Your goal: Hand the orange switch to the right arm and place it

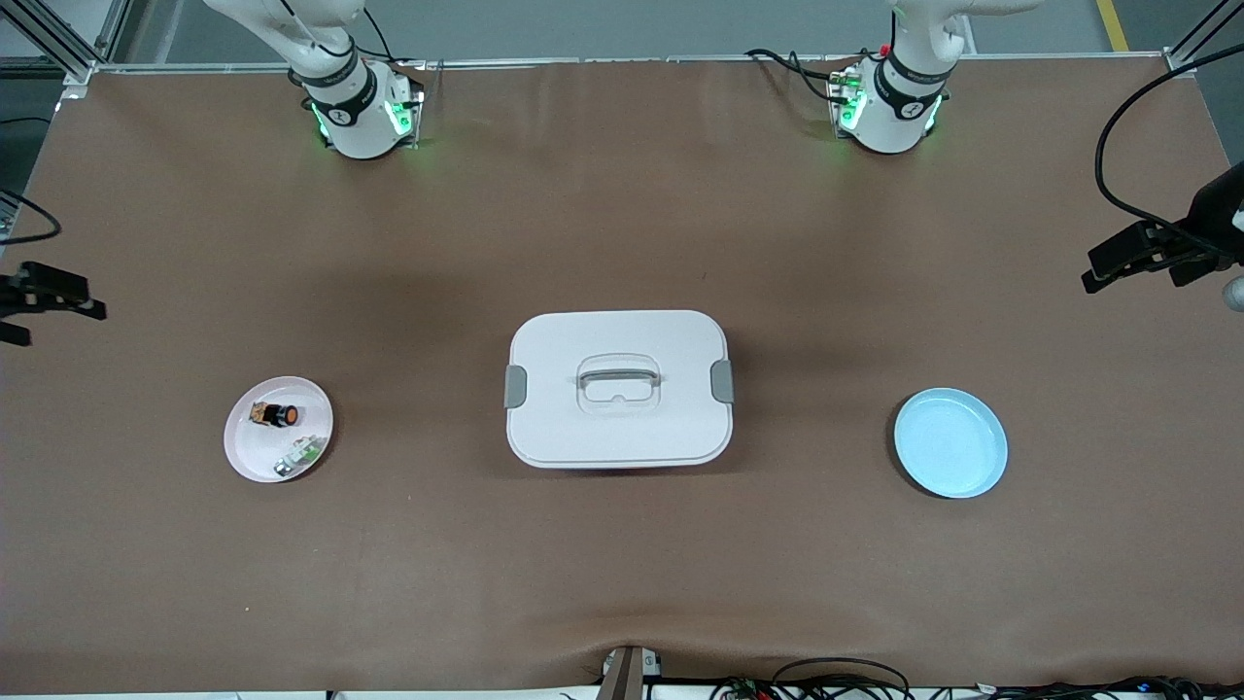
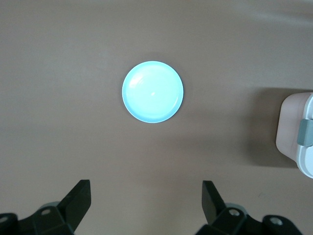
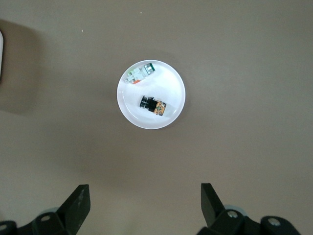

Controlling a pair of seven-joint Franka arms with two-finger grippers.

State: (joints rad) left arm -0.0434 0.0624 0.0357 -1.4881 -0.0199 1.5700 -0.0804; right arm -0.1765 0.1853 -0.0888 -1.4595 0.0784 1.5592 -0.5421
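The orange switch (image 1: pixel 279 415), a tiny black cylinder with an orange face, lies on its side in a pale pink plate (image 1: pixel 253 450) toward the right arm's end of the table. The right wrist view shows the switch (image 3: pixel 153 105) on that plate (image 3: pixel 172 93) far below. My right gripper (image 3: pixel 145 198) is open and empty, high over the table beside the pink plate. My left gripper (image 2: pixel 146 196) is open and empty, high over the table beside an empty light blue plate (image 2: pixel 152 91). Both grippers show in the front view.
A small green-white-silver part (image 1: pixel 299 455) lies in the pink plate beside the switch. A white lidded box (image 1: pixel 619 389) with a handle stands mid-table. The blue plate (image 1: pixel 950 442) sits toward the left arm's end. My black grippers hang at both table ends.
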